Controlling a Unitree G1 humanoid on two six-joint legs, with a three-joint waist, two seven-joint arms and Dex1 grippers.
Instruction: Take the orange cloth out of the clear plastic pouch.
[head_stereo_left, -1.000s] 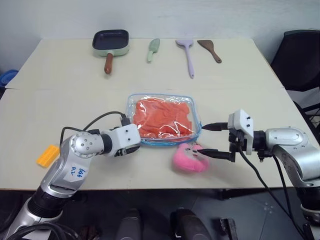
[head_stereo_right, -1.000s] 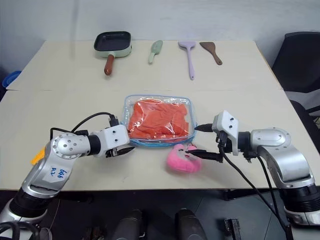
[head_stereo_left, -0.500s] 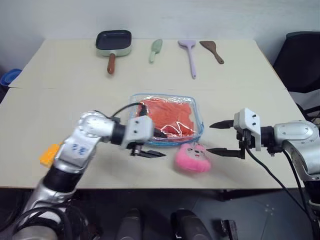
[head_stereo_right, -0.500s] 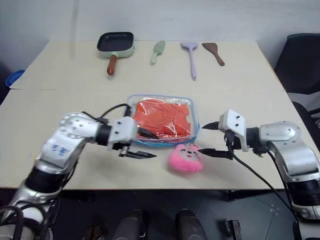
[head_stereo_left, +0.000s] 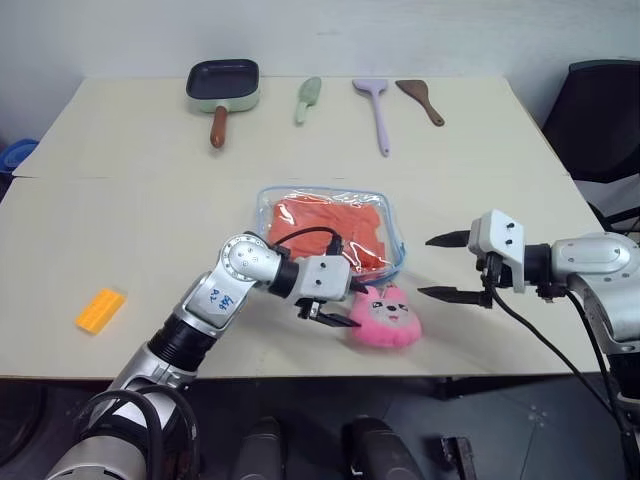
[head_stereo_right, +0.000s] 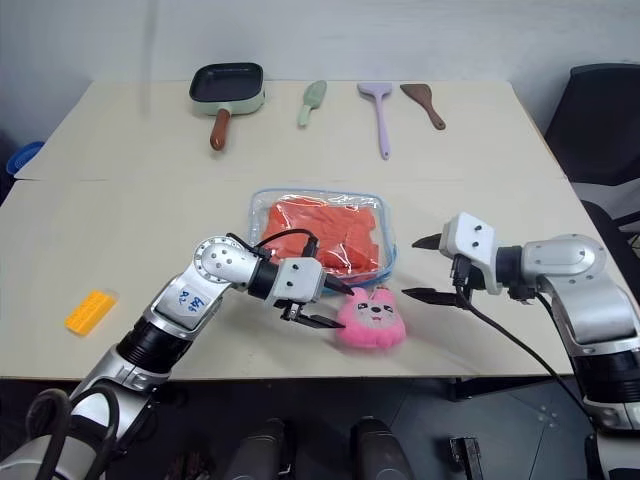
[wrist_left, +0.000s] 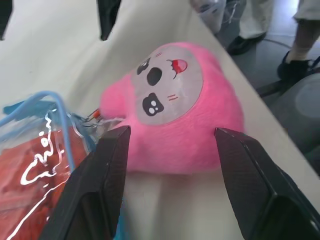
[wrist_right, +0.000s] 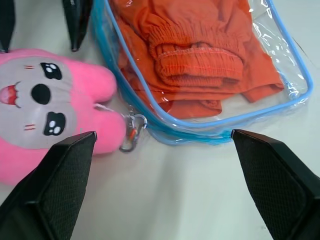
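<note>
Currently the clear plastic pouch lies flat near the middle of the table, with the orange cloth folded fully inside it. A pink plush charm is clipped to the pouch's near right corner and rests on the table just beside it.

Left gripper: jaws parted, nothing held, with the fingers straddling the near left side of the plush charm, one finger close to the pouch's blue edging. Right gripper: jaws spread wide, empty, hovering to the right of the pouch and clear of it.

Judged status: the cloth is not yet extracted; whether the zipper is open cannot be determined.

Probable faults from this position:
- If the left gripper closes where it stands, it is likely to seize the plush charm rather than the pouch, and a pull would drag the whole pouch by its clip.
- The plastic is slick and flat; a pinch at the edging may slip off.
- With neither gripper pinning the pouch, pulling the cloth would probably lift the pouch along with it.
</note>
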